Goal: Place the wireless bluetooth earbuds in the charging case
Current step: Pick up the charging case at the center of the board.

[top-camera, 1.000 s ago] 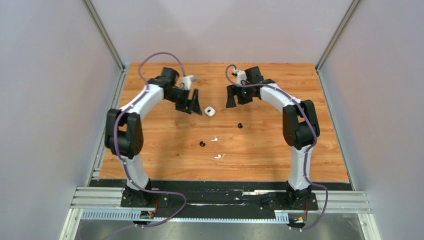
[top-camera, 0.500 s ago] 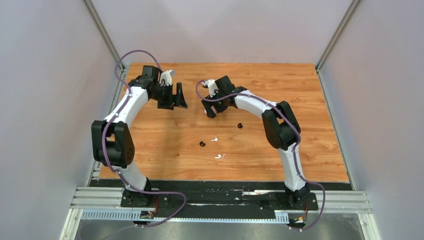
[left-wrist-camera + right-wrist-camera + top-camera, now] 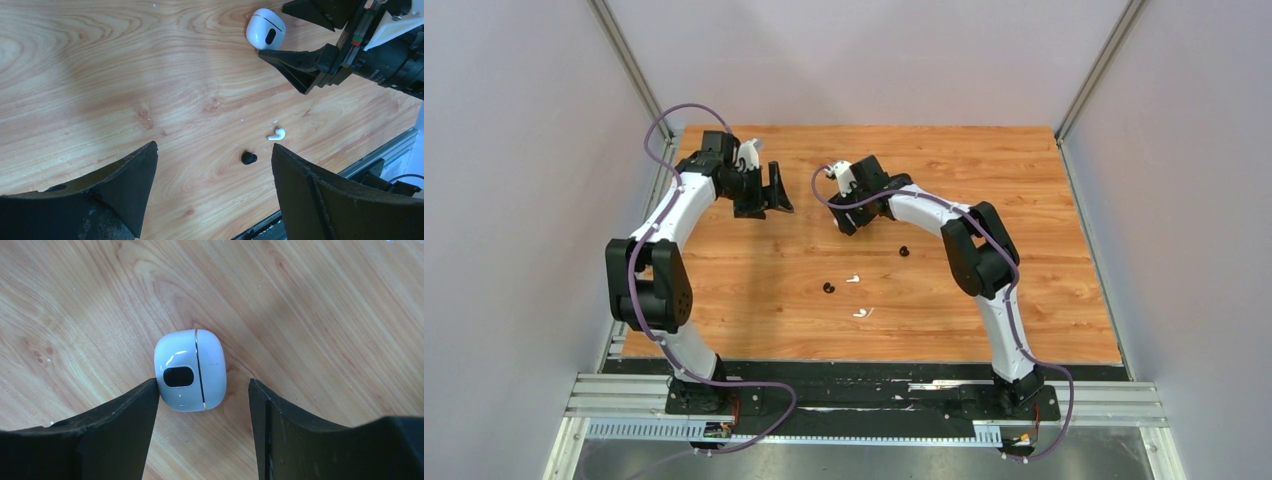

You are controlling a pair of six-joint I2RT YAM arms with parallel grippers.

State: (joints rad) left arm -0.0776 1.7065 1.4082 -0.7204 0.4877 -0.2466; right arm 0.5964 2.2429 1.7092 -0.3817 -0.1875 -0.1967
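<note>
From above, the charging case [image 3: 190,371] is hidden beneath the right gripper [image 3: 846,220], whose finger bases are cropped close-up.

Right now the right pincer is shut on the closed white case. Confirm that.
Not shut. The right pincer is open, with its fingers on either side of the closed white case and a gap at one finger. The right wrist view shows it.

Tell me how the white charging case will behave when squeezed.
The charging case looks glossy and rounded, so it may slip out of the right gripper if pinched off-centre. Its closed shell looks hard, so it probably won't deform. One finger sits nearer it than the other, so it may slide or spin on the wooden table first.
</note>
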